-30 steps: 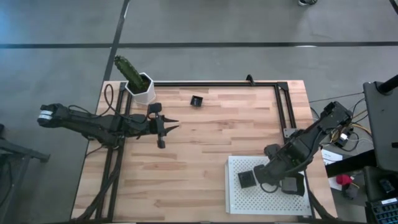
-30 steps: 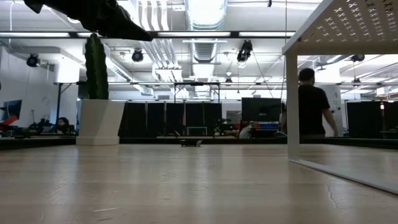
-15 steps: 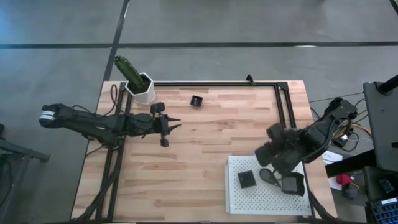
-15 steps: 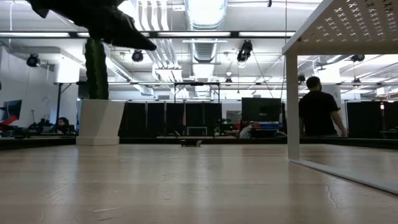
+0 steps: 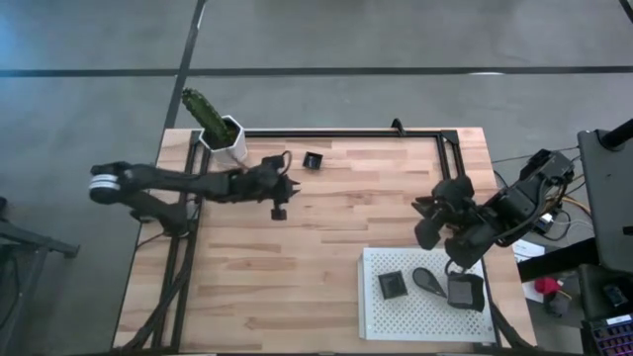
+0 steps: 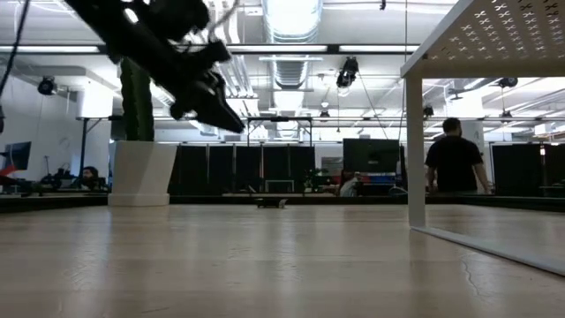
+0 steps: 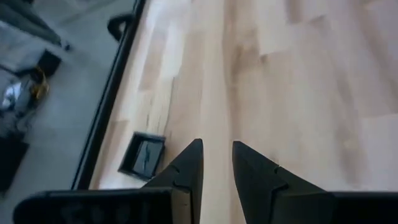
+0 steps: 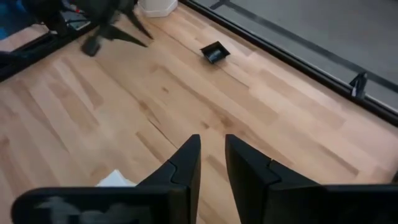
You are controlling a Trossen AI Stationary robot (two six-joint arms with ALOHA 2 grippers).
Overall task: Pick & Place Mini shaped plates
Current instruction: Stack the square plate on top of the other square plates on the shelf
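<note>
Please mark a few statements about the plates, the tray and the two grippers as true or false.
1. Three dark plates lie on the white tray. True.
2. The square plate near the table's far edge sits on the tray. False: it lies on bare wood.
3. The left gripper holds a plate. False: its fingers are empty.
4. The right gripper hangs over bare wood beside the tray. True.
5. The cactus pot stands on the tray. False: it stands at the table's corner.

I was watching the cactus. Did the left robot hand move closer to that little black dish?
Yes. The left gripper has slid toward the small square dish, away from the cactus pot, which stayed put.
</note>
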